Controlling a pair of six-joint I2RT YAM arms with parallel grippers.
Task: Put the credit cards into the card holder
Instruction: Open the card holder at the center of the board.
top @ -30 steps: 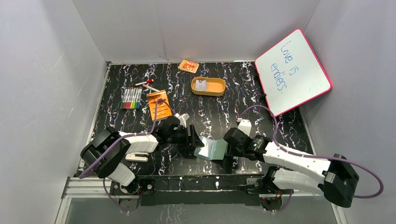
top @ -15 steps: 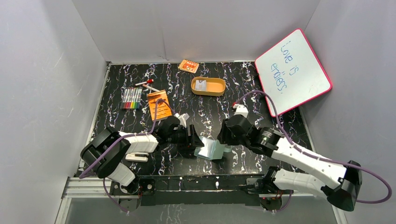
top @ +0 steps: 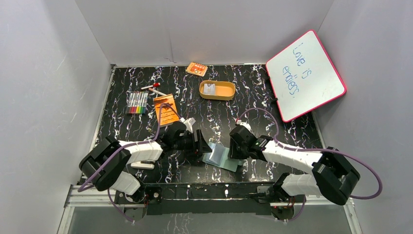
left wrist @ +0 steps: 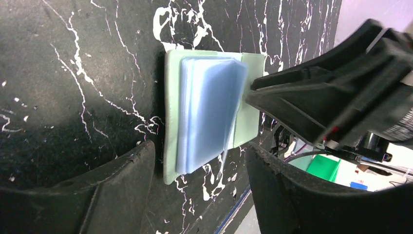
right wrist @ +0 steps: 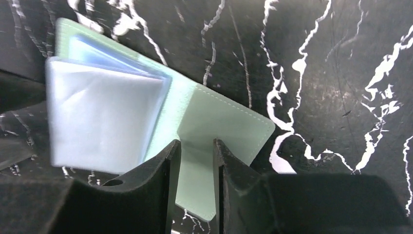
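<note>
Two narrow black fingers of the right gripper stand close together with a slim gap. The pale green cover of the card holder shows flat through that gap. The tips rest at the fold of this cover, and the clear bluish pockets fan up at their 9 o'clock.

The left gripper is spread wide and holds nothing. Its two fingers straddle the near edge of the card holder, whose pockets lie stacked on the open covers. The right gripper's tip is at the green cover beside the stack at 3 o'clock in that view.

From above, the card holder lies open on the black marbled table near its 6 o'clock edge. The left gripper is at its 9 o'clock and the right gripper at its 3 o'clock.

Well apart at 12 o'clock, a tan oval tray holds a pale credit card. An orange packet lies beyond the tray. An orange booklet sits at 10 o'clock with a row of markers beside it. A pink-framed whiteboard leans at 2 o'clock.
</note>
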